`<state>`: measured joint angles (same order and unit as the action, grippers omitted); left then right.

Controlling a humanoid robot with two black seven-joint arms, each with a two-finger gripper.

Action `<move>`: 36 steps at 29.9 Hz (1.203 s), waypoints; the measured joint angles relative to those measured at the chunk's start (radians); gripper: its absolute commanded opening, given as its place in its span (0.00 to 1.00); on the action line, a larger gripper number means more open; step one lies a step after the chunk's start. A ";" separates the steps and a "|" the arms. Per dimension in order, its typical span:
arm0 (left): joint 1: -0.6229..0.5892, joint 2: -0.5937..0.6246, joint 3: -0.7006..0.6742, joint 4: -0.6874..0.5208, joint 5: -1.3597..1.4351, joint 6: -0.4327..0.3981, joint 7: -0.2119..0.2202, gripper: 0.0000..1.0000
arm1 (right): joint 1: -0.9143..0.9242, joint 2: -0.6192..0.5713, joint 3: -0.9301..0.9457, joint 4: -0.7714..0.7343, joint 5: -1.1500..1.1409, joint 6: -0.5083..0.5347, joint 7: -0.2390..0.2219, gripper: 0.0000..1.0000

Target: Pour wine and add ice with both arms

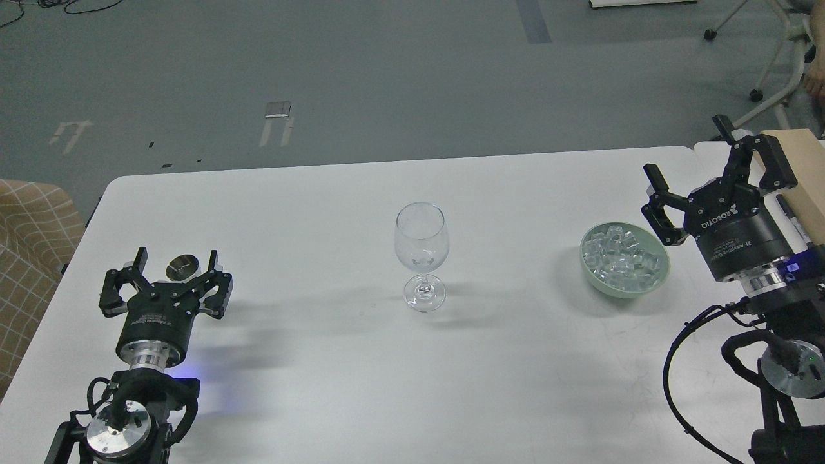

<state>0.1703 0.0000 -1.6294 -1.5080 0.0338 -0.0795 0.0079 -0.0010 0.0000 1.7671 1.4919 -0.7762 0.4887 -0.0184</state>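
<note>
An empty clear wine glass [420, 245] stands upright at the middle of the white table [322, 386]. To its right, a pale green bowl [659, 276] holds the ice [620, 258], several small clear cubes. My right gripper [688, 151] hangs open just right of and above the bowl, with nothing between its fingers. At the left, my left gripper [175, 260] is open. A small round metal cup [182, 267] shows between its fingers, touching neither. The gripper body hides the cup's lower part. No wine shows in view.
A light wooden box [799, 167] sits behind my right gripper at the table's right edge. A checked tan seat [26, 245] is off the table's left side. Beyond the far edge lies grey floor with a wheeled chair base [760, 64].
</note>
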 measured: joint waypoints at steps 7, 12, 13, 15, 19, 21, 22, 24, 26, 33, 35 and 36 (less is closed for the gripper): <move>0.000 0.000 -0.004 0.024 -0.003 0.000 0.001 1.00 | -0.012 0.000 0.001 0.005 0.000 0.000 0.001 1.00; -0.001 0.000 -0.016 0.041 -0.004 -0.001 0.001 1.00 | -0.014 0.000 0.002 0.010 0.000 0.000 0.001 1.00; -0.001 0.000 -0.017 0.045 -0.004 -0.001 0.001 1.00 | -0.015 0.000 0.002 0.011 0.000 0.000 0.001 1.00; -0.001 0.000 -0.017 0.049 -0.004 -0.002 0.002 1.00 | -0.016 0.000 0.002 0.014 0.000 0.000 0.001 1.00; -0.002 0.000 -0.017 0.055 -0.005 -0.002 0.004 1.00 | -0.017 0.000 0.002 0.017 0.000 0.000 0.001 1.00; -0.002 0.000 -0.016 0.060 -0.008 -0.002 0.004 1.00 | -0.017 0.000 0.002 0.017 0.000 0.000 0.001 1.00; -0.005 0.000 -0.015 0.064 -0.009 -0.002 0.004 1.00 | -0.018 0.000 0.002 0.017 0.000 0.000 0.001 1.00; -0.010 0.000 -0.015 0.077 -0.010 -0.001 0.004 1.00 | -0.019 0.000 0.002 0.017 0.000 0.000 0.002 1.00; -0.014 0.000 -0.014 0.092 -0.011 -0.001 0.005 1.00 | -0.021 0.000 0.003 0.017 0.000 0.000 0.001 1.00; -0.052 0.000 -0.010 0.181 -0.011 0.002 0.003 1.00 | -0.025 0.000 0.003 0.017 0.000 0.000 0.002 1.00; -0.057 0.000 -0.010 0.190 -0.011 0.001 0.003 1.00 | -0.025 0.000 0.003 0.017 0.000 0.000 0.002 1.00; -0.062 0.000 -0.009 0.196 -0.011 0.001 0.003 1.00 | -0.025 0.000 0.003 0.017 0.000 0.000 0.002 1.00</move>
<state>0.1084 0.0000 -1.6384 -1.3119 0.0230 -0.0782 0.0111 -0.0261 0.0000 1.7703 1.5092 -0.7762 0.4887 -0.0169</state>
